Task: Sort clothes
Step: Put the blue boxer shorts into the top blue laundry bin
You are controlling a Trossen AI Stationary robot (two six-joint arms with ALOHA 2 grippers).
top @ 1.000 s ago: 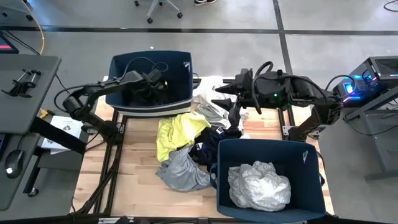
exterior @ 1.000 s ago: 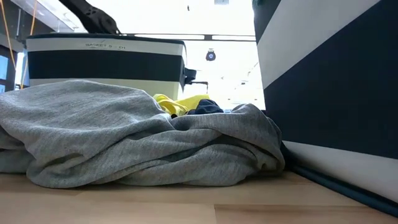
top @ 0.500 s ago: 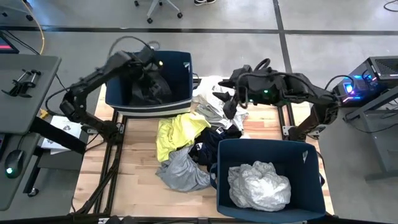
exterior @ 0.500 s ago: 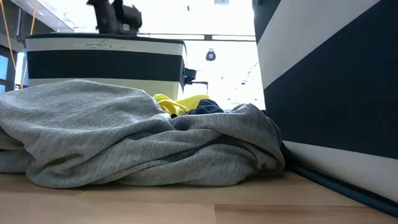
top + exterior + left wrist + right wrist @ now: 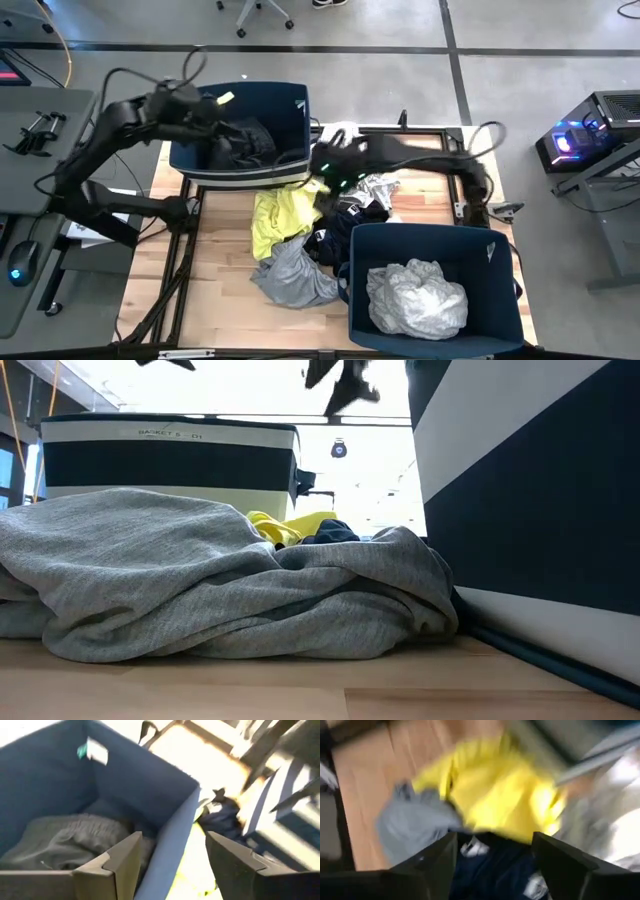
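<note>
The clothes lie piled mid-table: a yellow garment (image 5: 285, 215), a grey one (image 5: 295, 275), a navy one (image 5: 345, 225) and a white printed one (image 5: 375, 188). A dark garment (image 5: 65, 840) lies inside the far-left bin (image 5: 290, 110). My left gripper (image 5: 172, 860) hovers open above that bin with nothing between its fingers. My right gripper (image 5: 492, 855) is open over the pile, above the yellow garment (image 5: 495, 795) and the navy one (image 5: 490, 865). In the high view it shows blurred at the pile's far edge (image 5: 325, 165).
A second navy bin (image 5: 500, 250) at the near right holds a white-grey garment (image 5: 415, 300). In the low view the grey garment (image 5: 200, 580) fills the foreground between both bins. Bare wood shows at the table's near left (image 5: 215, 300).
My left gripper has risen out of the far-left bin and drawn back toward the table's left, and the dark garment stays in the bin. My right arm has stretched out fast toward the table's left, carrying its gripper from the white garment over to the pile's far edge.
</note>
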